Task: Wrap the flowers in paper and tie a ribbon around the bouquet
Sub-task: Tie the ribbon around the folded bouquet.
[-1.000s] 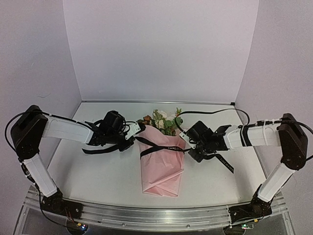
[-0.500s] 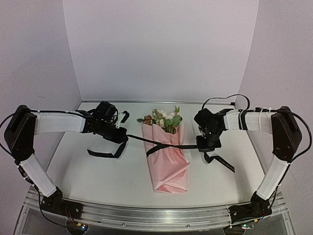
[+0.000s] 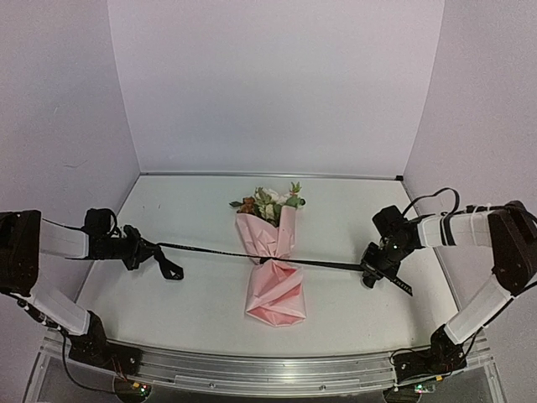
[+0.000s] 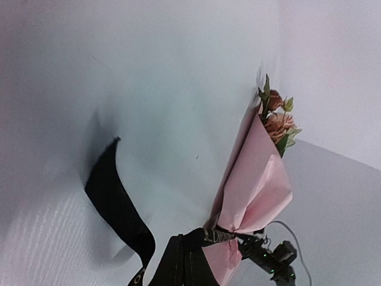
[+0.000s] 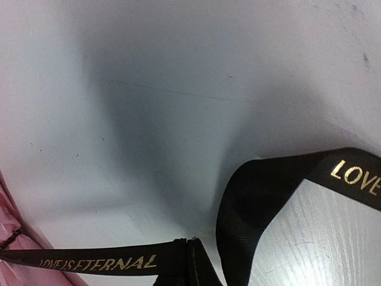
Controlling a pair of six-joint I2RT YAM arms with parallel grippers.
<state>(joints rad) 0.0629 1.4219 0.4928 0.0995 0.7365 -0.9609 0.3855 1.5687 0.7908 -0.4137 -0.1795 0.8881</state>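
- My left arm is low, reaching out to the table's (image 3: 193,306) left edge. The left gripper (image 3: 149,250) is clamped on the ribbon (image 3: 210,253).
- The ribbon runs taut to the bouquet (image 3: 273,285) at centre, cinching its waist. The flowers (image 3: 267,201) point far.
- My right arm is extended at the right. The right gripper (image 3: 373,270) is clamped on the ribbon's other side.

Ribbon (image 5: 262,190) lettering clipped at right edge
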